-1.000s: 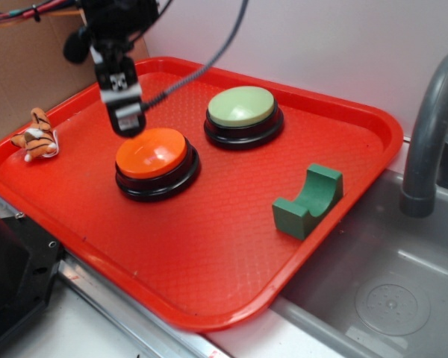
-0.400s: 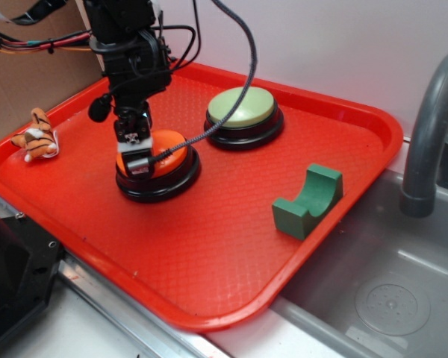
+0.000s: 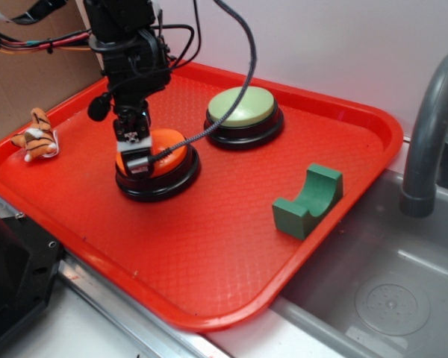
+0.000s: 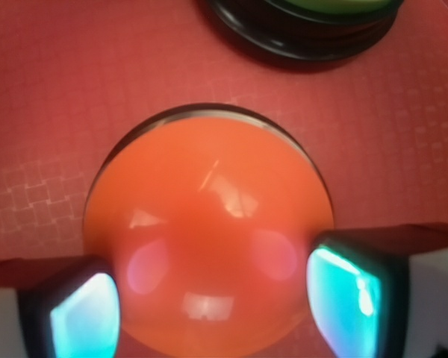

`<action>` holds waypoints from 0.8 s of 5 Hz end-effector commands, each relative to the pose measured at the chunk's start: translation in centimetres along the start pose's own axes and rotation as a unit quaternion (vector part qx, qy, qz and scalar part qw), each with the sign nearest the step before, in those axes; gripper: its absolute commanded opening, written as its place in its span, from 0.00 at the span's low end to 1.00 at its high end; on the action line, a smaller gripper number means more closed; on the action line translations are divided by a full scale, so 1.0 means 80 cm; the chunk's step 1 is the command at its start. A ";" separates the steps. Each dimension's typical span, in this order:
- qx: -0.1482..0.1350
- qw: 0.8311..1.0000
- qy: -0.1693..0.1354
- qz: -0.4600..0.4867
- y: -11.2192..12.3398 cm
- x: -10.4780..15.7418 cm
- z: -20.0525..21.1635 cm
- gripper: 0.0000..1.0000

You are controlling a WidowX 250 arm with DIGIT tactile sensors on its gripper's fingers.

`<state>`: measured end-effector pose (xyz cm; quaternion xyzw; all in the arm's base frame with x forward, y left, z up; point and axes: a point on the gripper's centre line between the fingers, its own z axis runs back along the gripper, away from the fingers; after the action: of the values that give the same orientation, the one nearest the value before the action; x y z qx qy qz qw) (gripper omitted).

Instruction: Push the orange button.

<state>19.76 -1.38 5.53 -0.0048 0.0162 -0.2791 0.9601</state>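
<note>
The orange button (image 3: 169, 152), a glossy orange dome on a black round base, sits left of centre on the red tray (image 3: 209, 246). My gripper (image 3: 137, 165) points straight down onto the dome's left part and seems to touch its top. In the wrist view the orange button (image 4: 209, 224) fills the middle, and my gripper (image 4: 216, 306) stands open. Its two fingers (image 4: 86, 317) are spread to either side of the dome and hold nothing.
A pale green button (image 3: 241, 107) on a black base stands behind and to the right. A green arched block (image 3: 308, 201) lies at the tray's right. A small tiger toy (image 3: 36, 136) sits at the left rim. A sink (image 3: 388, 291) and faucet (image 3: 433, 119) are on the right.
One second ago my gripper hung above and left of the orange button; it has come down onto the dome. Nothing has moved in the last half second.
</note>
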 end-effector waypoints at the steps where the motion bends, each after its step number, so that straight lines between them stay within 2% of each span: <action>1: 0.008 0.999 -0.014 0.035 0.002 0.006 0.047 1.00; 4: 0.012 0.999 -0.021 0.046 0.005 0.007 0.069 1.00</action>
<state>19.77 -1.26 9.56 -0.0065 0.0269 -0.2445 0.9693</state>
